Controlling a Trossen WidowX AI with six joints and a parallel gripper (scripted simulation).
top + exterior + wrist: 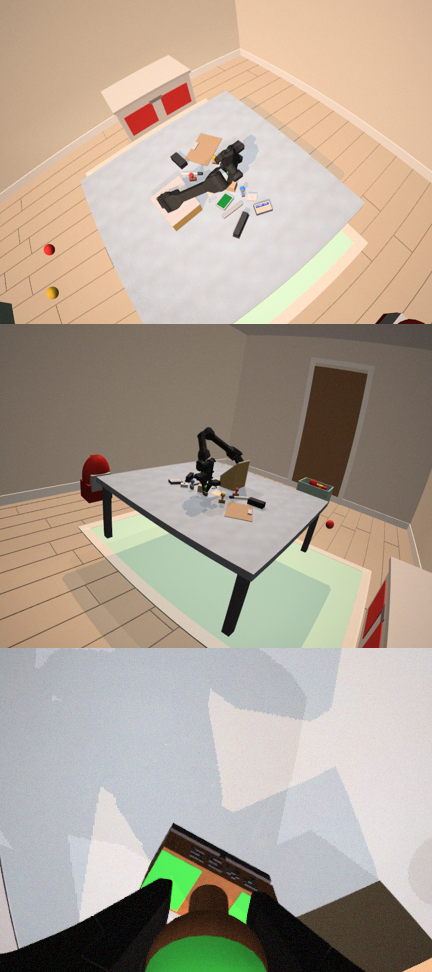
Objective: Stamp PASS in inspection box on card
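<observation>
The green-knobbed stamp (227, 172) (205, 487) (206, 955) stands upright on the bench; the dark side of its base bears lettering like PASS, upside down in the wrist view. My gripper (205, 491) (210, 900) points down and is shut on the stamp, a fingertip on each side of its neck below the knob. The green ink pad (224, 201) lies open beyond the wooden block. The cream card (217, 492) lies beside the stamp and is mostly hidden by the arm in the top view. Its inspection box is too small to make out.
The wooden block (231, 186) (360, 918) stands close to the stamp. Yellow (214, 159) (222, 497), red (191, 176) (236, 491) and blue (242, 190) (192, 484) stamps stand around. A clipboard (205, 148) (237, 512), a black block (178, 160) and a STAMP PAD lid (263, 207) lie farther out.
</observation>
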